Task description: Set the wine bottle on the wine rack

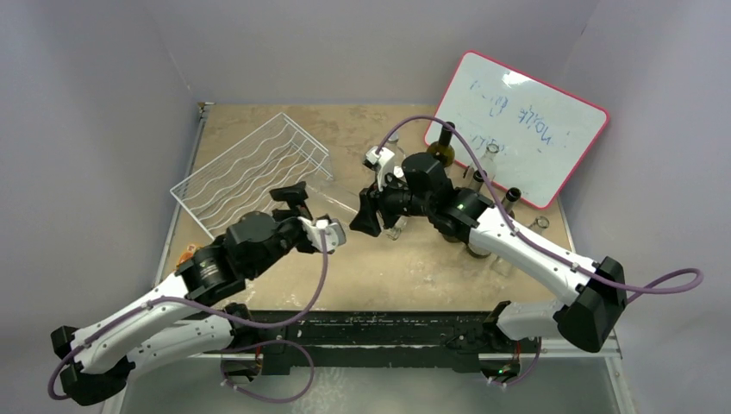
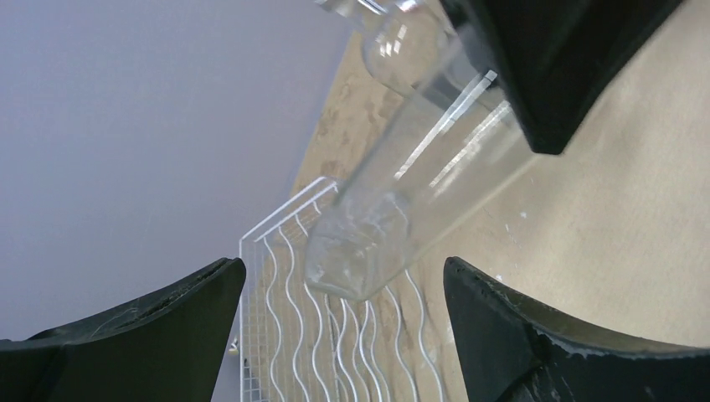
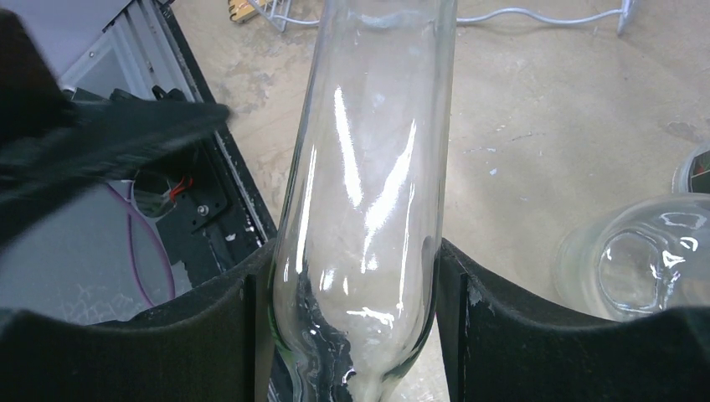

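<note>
The wine bottle (image 3: 368, 167) is clear glass. My right gripper (image 3: 356, 276) is shut on it near its shoulder and holds it tilted above the table. In the top view the right gripper (image 1: 366, 216) is at mid-table, just right of the rack. In the left wrist view the bottle (image 2: 419, 184) points base-first toward the white wire wine rack (image 2: 285, 335). My left gripper (image 2: 343, 266) is open, with the bottle's base ahead of its fingers and not touching them. In the top view the left gripper (image 1: 303, 205) is beside the near right corner of the rack (image 1: 250, 172).
Several other bottles stand at the back right, among them a dark green one (image 1: 443, 148) and a clear one (image 3: 636, 260) close to my right gripper. A pink-edged whiteboard (image 1: 517, 125) leans on the right wall. Grey walls enclose the table.
</note>
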Robot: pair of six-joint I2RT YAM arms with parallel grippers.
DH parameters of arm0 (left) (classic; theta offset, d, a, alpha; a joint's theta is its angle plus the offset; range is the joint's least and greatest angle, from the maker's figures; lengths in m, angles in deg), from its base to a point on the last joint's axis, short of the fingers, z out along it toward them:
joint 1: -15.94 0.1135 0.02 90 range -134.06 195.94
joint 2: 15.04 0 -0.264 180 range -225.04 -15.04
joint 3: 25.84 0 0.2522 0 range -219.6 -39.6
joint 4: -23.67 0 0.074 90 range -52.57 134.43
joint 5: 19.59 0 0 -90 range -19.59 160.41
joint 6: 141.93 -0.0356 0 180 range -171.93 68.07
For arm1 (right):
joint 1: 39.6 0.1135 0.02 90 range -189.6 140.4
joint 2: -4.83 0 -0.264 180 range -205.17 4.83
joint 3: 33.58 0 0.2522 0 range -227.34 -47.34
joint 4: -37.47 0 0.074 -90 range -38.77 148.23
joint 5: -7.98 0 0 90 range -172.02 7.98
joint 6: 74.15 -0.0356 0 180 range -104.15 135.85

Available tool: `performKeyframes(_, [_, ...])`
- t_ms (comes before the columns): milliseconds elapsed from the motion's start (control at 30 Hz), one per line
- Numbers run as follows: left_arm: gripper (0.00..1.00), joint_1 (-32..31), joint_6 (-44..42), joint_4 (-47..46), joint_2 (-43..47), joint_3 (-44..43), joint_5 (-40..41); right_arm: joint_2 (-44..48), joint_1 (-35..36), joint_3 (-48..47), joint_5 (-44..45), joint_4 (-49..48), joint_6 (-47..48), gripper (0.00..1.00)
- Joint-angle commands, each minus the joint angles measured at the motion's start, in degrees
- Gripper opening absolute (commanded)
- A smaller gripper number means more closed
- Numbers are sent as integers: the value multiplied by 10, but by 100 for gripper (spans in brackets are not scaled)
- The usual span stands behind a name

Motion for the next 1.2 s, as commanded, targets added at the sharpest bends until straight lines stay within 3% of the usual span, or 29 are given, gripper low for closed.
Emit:
performKeyframes(0, [89, -1, 88, -29, 51, -44, 24, -5, 0, 8, 6, -75, -9, 0])
performKeyframes(167, [90, -1, 205, -78, 93, -65, 73, -41, 2, 21, 9, -105, -16, 0])
performKeyframes(300, [92, 0, 352, -113, 89, -100, 221, -63, 6, 25, 22, -126, -20, 0])
performKeyframes(367, [92, 0, 433, -88, 75, -133, 284, -71, 9, 25, 26, -135, -23, 0])
performKeyframes(500, [92, -1, 516, -13, 49, -193, 294, -80, 16, 30, 44, -152, -27, 0])
performKeyframes(633, [93, 0, 534, 15, 43, -207, 270, -82, 26, 40, 73, -169, -34, 0])
performKeyframes(733, [100, -1, 545, 19, 46, -209, 276, -83, 33, 50, 92, -179, -39, 0])
performKeyframes(1167, [100, -1, 546, 57, 18, -254, 291, -132, 63, 31, 150, -195, -29, 0])
